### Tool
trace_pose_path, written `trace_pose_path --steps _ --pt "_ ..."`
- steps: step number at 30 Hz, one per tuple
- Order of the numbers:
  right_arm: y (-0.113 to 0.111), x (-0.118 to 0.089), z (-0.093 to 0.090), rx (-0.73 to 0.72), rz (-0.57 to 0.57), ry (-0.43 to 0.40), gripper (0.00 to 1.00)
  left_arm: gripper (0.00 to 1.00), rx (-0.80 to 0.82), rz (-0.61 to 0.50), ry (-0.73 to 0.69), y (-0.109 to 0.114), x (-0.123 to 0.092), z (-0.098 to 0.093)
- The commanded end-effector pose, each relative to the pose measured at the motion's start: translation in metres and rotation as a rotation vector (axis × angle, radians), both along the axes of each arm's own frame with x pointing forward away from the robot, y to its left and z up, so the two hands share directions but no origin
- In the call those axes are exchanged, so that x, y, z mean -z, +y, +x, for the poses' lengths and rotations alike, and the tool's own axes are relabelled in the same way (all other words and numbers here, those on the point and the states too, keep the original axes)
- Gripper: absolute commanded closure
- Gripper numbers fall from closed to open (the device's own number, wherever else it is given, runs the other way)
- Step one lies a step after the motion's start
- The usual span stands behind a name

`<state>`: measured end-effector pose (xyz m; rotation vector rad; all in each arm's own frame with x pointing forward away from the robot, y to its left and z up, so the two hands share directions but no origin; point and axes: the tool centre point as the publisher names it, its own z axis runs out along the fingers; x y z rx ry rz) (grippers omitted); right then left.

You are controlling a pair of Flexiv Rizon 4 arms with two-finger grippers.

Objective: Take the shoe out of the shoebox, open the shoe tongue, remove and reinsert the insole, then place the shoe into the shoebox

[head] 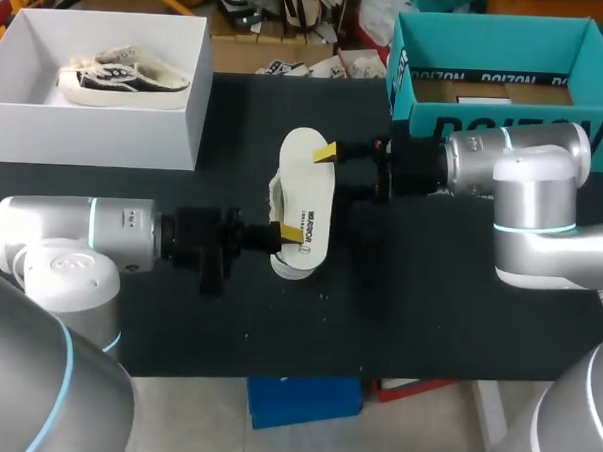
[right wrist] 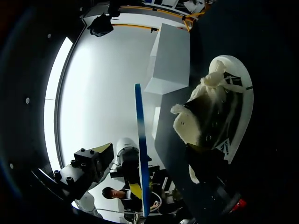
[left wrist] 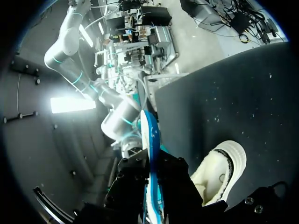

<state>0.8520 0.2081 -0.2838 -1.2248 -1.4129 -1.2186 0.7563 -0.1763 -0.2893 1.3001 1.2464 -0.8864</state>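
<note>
My left gripper [head: 284,235] is shut on the near end of a white insole [head: 305,191] and holds it just above the table's middle. In the left wrist view the insole [left wrist: 150,140] runs edge-on between the fingers and shows its blue underside. The cream shoe [head: 278,197] [left wrist: 219,170] lies on the black table under and beside the insole, and shows beside my left gripper. My right gripper [head: 336,169] is open at the insole's far end. The insole [right wrist: 140,149] stands between its spread fingers, one yellow-tipped finger [right wrist: 96,161] on one side and the shoe [right wrist: 215,116] on the other.
A white shoebox [head: 175,140] at the back left holds a second, black-and-white shoe [head: 123,76]. A teal box [head: 426,121] stands open at the back right, close behind my right arm. The black table [head: 398,310] has bare surface toward the front.
</note>
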Motion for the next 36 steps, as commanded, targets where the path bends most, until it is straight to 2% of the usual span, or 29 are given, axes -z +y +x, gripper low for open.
trace_pose_path --steps 1,2,3,6,8,9,12,15,16,17,18,29,30,31,36 --pt "0.0013 -0.0025 -0.0023 0.002 -0.012 0.003 0.00 1.00 -0.005 0.003 -0.002 -0.0017 0.0002 -0.0006" --pt "0.0011 -0.0031 -0.0027 0.002 -0.014 0.004 0.02 1.00 -0.005 0.003 -0.002 -0.0017 0.0002 -0.0006" --pt "0.0006 -0.0040 -0.0028 0.002 -0.015 0.004 0.19 1.00 -0.005 0.003 -0.002 -0.0017 0.0002 -0.0006" --pt "-0.0002 -0.0064 -0.0019 0.001 -0.021 0.002 0.26 1.00 -0.005 0.003 -0.002 -0.0017 0.0002 -0.0006" --pt "0.0000 -0.0078 -0.0015 -0.001 -0.023 0.002 0.35 1.00 -0.005 0.003 -0.002 -0.0017 0.0002 -0.0006" --pt "-0.0001 -0.0080 -0.0014 -0.001 -0.025 0.001 0.50 1.00 -0.005 0.003 -0.002 -0.0017 0.0002 -0.0006" --pt "-0.0008 -0.0086 -0.0010 -0.004 -0.028 0.001 0.52 1.00 -0.005 0.003 -0.002 -0.0017 0.0002 -0.0006" --pt "-0.0013 -0.0088 -0.0008 -0.007 -0.030 0.001 0.62 1.00 -0.005 0.003 -0.002 -0.0017 0.0002 -0.0006" --pt "-0.0015 -0.0088 -0.0008 -0.008 -0.030 0.001 0.75 1.00 -0.005 0.003 -0.002 -0.0017 0.0002 -0.0006" --pt "-0.0016 -0.0087 -0.0008 -0.010 -0.030 0.002 0.98 1.00 -0.005 0.003 -0.002 -0.0017 0.0002 -0.0006" --pt "-0.0017 -0.0083 -0.0008 -0.017 -0.033 0.005 1.00 1.00 -0.005 0.003 -0.002 -0.0017 0.0002 -0.0006" --pt "-0.0014 -0.0075 -0.0010 -0.018 -0.037 0.007 1.00 1.00 -0.005 0.003 -0.002 -0.0017 0.0002 -0.0006" --pt "-0.0014 -0.0075 -0.0010 -0.018 -0.037 0.007 1.00 0.93 -0.005 0.003 -0.002 -0.0017 0.0002 -0.0006" --pt "-0.0014 -0.0075 -0.0010 -0.018 -0.037 0.007 1.00 0.00 -0.005 0.003 -0.002 -0.0017 0.0002 -0.0006" --pt "-0.0014 -0.0075 -0.0010 -0.018 -0.037 0.007 1.00 0.00 -0.005 0.003 -0.002 -0.0017 0.0002 -0.0006"
